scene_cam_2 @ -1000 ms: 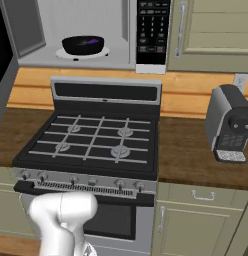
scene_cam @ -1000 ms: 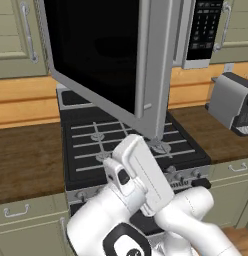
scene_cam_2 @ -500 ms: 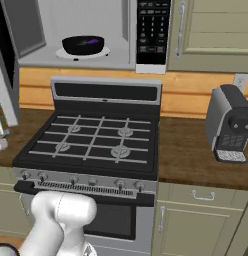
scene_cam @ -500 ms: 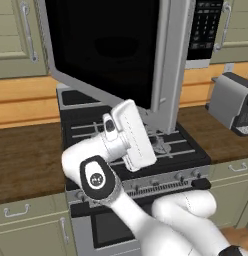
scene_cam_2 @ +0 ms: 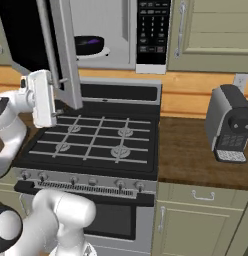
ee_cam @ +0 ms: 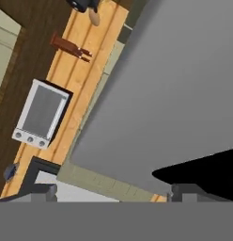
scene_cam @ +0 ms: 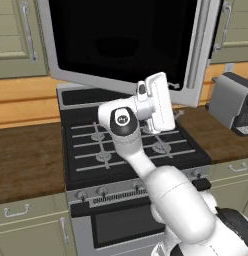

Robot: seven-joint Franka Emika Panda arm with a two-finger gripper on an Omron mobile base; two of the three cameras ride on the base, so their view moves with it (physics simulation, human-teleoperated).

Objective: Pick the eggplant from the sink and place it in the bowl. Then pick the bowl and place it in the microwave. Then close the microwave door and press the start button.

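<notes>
Gripper [ee_cam: 111, 192] spread wide with nothing in it, hovering mid-frame by the half-open microwave door [scene_cam: 126, 45]; bowl [scene_cam_2: 88, 44] sits inside the microwave [scene_cam_2: 123, 35], upper left.

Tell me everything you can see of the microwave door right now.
The microwave door is a wide silver-framed panel with a large dark glass window, hinged at its left side. It stands swung partly open over the black gas stove, its free edge toward the robot. The white hand is close beside that edge; contact is unclear.
</notes>
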